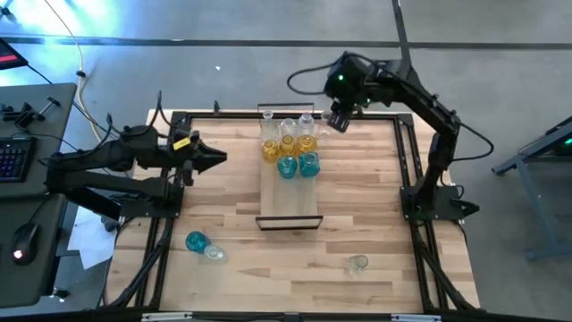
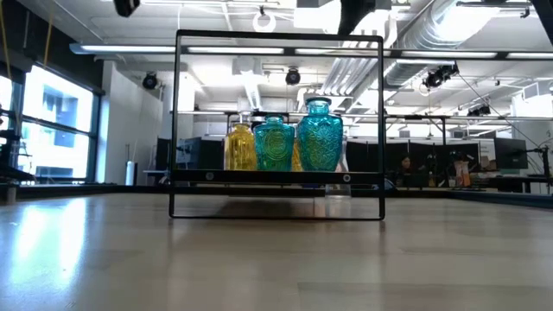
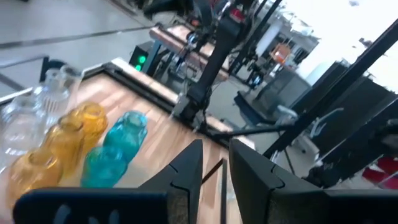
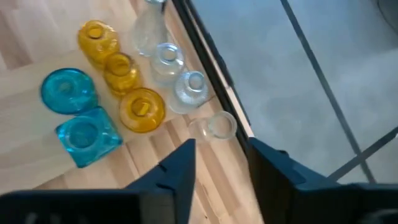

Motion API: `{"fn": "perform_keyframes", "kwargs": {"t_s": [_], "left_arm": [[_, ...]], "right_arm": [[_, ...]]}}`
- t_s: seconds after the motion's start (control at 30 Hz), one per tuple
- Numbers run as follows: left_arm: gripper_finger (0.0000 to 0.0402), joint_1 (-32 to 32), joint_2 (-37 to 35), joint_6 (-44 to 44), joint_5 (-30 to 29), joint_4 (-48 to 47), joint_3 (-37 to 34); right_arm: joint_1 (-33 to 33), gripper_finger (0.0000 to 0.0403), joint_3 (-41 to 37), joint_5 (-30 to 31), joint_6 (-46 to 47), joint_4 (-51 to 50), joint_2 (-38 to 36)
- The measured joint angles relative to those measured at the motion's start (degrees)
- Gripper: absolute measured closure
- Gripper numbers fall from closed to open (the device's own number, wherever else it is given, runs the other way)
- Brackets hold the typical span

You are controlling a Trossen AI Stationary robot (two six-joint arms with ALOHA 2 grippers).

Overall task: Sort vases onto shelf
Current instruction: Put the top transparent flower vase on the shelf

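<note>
Jaws of the right gripper (image 4: 221, 165) stand parted and empty above the far end of the shelf (image 1: 288, 201), over the clear vases (image 4: 180, 74); the left gripper (image 3: 214, 165), jaws slightly apart, holds nothing beside the shelf. Amber vases (image 1: 284, 143) and teal vases (image 1: 298, 165) cluster there; a teal vase (image 1: 196, 241) and clear ones (image 1: 358, 263) remain on the surface (image 1: 357, 215). Being glass, they are probably light, rigid, slick and breakable, so the narrow neck seems the safest hold. No writing is legible.

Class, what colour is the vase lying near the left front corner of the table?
Teal-blue vase, seen best in the high view.
</note>
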Motion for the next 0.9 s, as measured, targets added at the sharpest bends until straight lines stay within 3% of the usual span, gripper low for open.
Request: {"fn": "perform_keyframes", "kwargs": {"t_s": [0.27, 0.4, 0.8, 0.9], "left_arm": [[0.0330, 0.0, -2.2, 1.3, 0.0, -8.1, 0.0], [0.0330, 0.0, -2.1, 2.4, 0.0, -8.7, 0.0], [0.0330, 0.0, -2.1, -4.5, 1.7, -10.5, 0.0], [0.0330, 0.0, -2.1, -4.5, -0.4, -10.1, 0.0]], "right_arm": [[-5.9, 0.0174, 0.0, -4.8, 0.6, -0.3, 0.0], [-7.2, 0.0144, 0.0, -5.6, 0.5, -0.3, 0.1], [-12.5, 0.0132, 0.0, -9.5, -8.8, 0.6, 0.3], [-16.4, 0.0132, 0.0, -14.4, -11.2, 1.2, 1.5]]}}
